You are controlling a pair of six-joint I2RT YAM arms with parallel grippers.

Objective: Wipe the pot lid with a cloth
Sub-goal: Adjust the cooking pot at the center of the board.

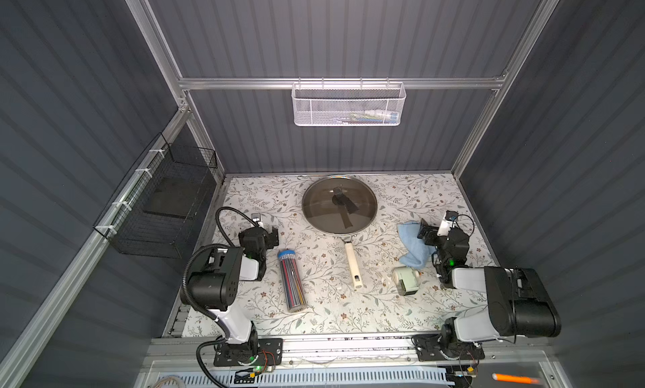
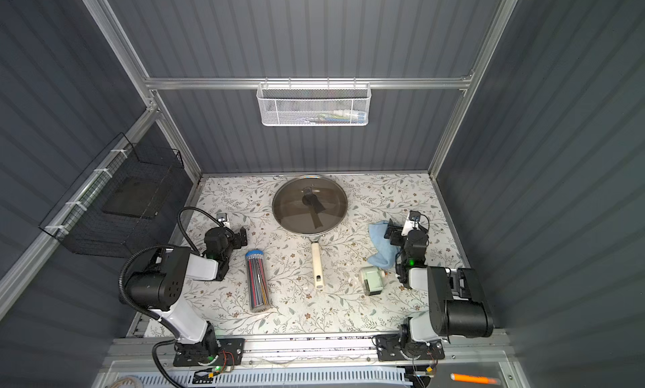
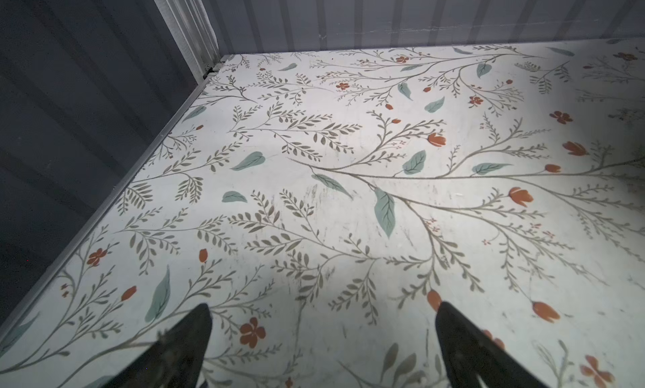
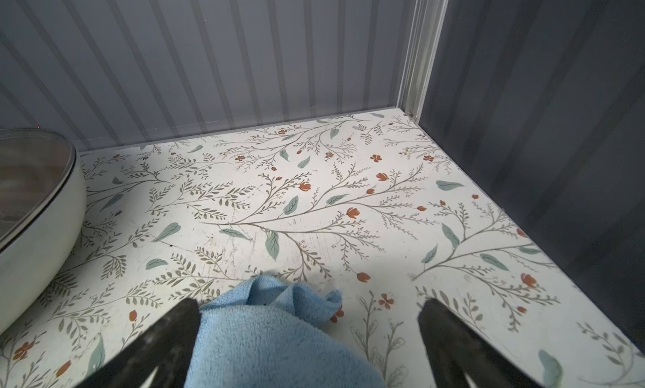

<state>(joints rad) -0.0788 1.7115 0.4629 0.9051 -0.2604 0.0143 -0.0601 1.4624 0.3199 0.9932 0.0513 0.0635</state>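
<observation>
The glass pot lid (image 1: 323, 199) sits on the pan (image 1: 352, 264) near the far edge of the table (image 1: 401, 194). The right pincer (image 4: 310, 300) is spread wide over the blue cloth (image 4: 265, 337). The left pincer (image 3: 323, 306) is likewise spread, near the left edge.

Floral-patterned tabletop (image 1: 401, 194) carries a cream-white pan with cream handle (image 1: 353, 264) at rear centre, a clear blue-capped tube of coloured pencils (image 1: 292, 281) lying flat, and a pale green and white roll-shaped object (image 1: 405, 279). White mesh basket (image 1: 347, 105) hangs on rear rail; black wire basket (image 1: 157, 211) on side wall.

The left arm (image 1: 216, 281) and right arm (image 1: 516, 299) have black joint housings, white link shells and green lights (image 1: 451, 262); a ribbed black conduit (image 1: 184, 288) runs along the left.
</observation>
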